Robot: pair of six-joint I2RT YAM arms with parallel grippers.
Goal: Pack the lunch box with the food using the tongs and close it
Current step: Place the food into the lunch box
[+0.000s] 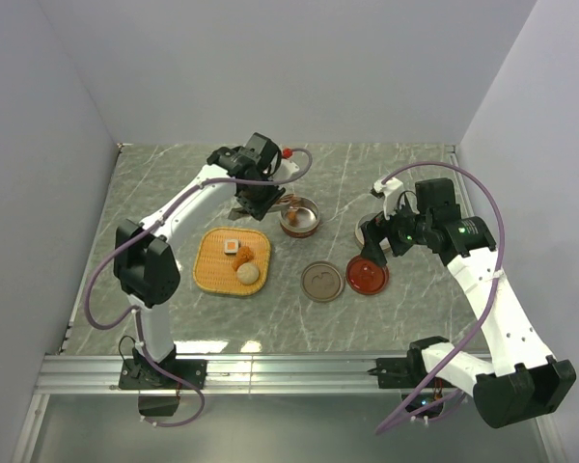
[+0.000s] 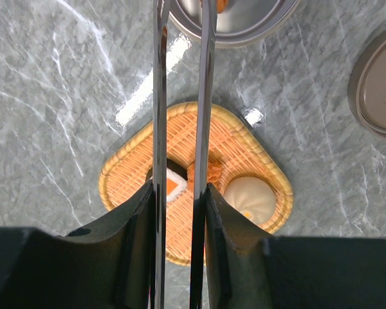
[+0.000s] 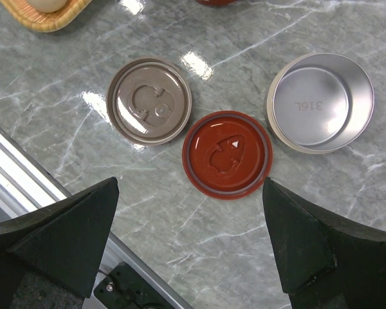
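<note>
My left gripper (image 2: 178, 193) is shut on the silver tongs (image 2: 159, 96), pinching both arms so they run almost parallel. Their tips reach over a round steel lunch box bowl (image 2: 244, 29), where an orange-brown piece (image 2: 222, 5) shows at the frame's top edge. From above, the left gripper (image 1: 261, 198) hangs between the woven tray (image 1: 212, 275) and that bowl (image 1: 300, 218). On the tray lie a white square piece (image 2: 175, 185), a fried nugget (image 2: 213, 174) and a pale ball (image 2: 251, 199). My right gripper (image 3: 190, 190) stands open over the table, just short of a red lid (image 3: 226, 154).
A brown lid (image 3: 149, 100) lies left of the red one, and an empty second steel bowl (image 3: 320, 102) stands behind it. In the top view the right gripper (image 1: 376, 246) partly covers that bowl (image 1: 363, 231). A metal rail (image 1: 270, 371) runs along the near table edge.
</note>
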